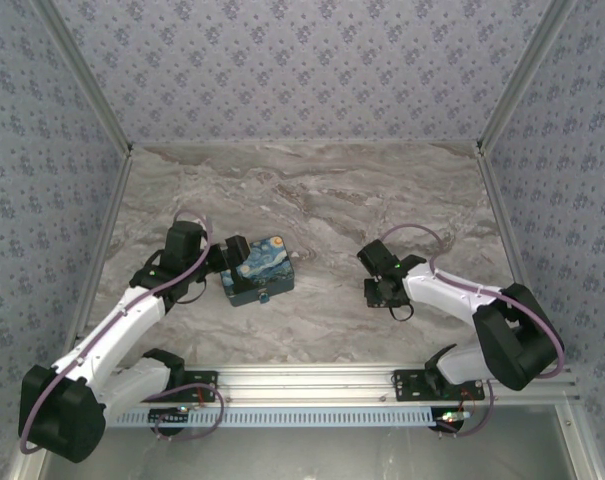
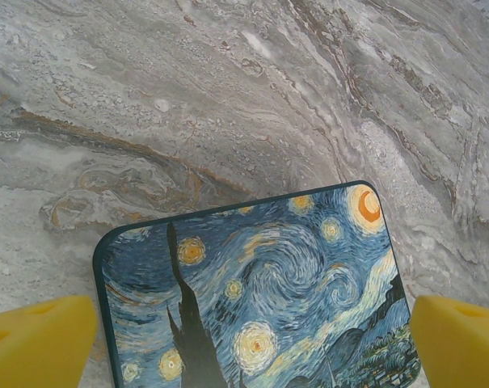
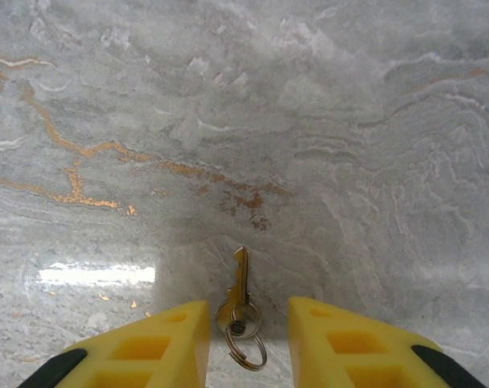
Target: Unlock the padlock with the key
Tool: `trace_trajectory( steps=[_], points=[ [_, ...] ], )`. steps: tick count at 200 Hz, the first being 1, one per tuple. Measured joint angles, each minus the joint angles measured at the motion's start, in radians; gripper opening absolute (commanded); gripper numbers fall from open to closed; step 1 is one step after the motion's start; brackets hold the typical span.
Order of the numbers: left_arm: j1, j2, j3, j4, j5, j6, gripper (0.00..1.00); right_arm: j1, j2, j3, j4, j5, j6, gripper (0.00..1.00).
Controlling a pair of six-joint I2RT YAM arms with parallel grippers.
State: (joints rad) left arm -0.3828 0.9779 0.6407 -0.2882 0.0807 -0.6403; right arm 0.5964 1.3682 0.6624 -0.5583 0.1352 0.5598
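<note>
The key (image 3: 240, 283), small and brass-coloured on a double ring, lies flat on the marble between the yellow fingers of my right gripper (image 3: 248, 311). The jaws stand open with a narrow gap on each side of the key's head, the left finger (image 3: 167, 335) nearly touching it. The right gripper (image 1: 379, 293) is low over the table at centre right. The padlock (image 1: 265, 296) is a tiny teal speck at the near edge of the starry-night box (image 1: 257, 268). My left gripper (image 2: 250, 315) is wide open, its fingers straddling the box's lid (image 2: 260, 283).
The box sits left of centre on the marble table (image 1: 322, 190). Patterned walls enclose the table on three sides. The aluminium rail (image 1: 312, 380) with both arm bases runs along the near edge.
</note>
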Motion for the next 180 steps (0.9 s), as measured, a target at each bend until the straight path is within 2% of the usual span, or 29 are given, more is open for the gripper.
trace_trajectory(
  steps=[99, 157, 180],
  points=[
    [-0.004, -0.002, 0.000, -0.001, -0.003, 0.000, 0.99, 0.002, 0.007, -0.011, 0.014, 0.000, 0.017, 0.14],
    [-0.004, -0.021, 0.000, -0.002, -0.003, 0.000, 0.99, 0.002, 0.006, -0.012, 0.041, -0.010, 0.029, 0.00],
    [-0.004, -0.032, 0.000, -0.002, -0.003, 0.000, 0.99, -0.003, -0.010, -0.027, 0.069, -0.032, 0.028, 0.00]
  ],
)
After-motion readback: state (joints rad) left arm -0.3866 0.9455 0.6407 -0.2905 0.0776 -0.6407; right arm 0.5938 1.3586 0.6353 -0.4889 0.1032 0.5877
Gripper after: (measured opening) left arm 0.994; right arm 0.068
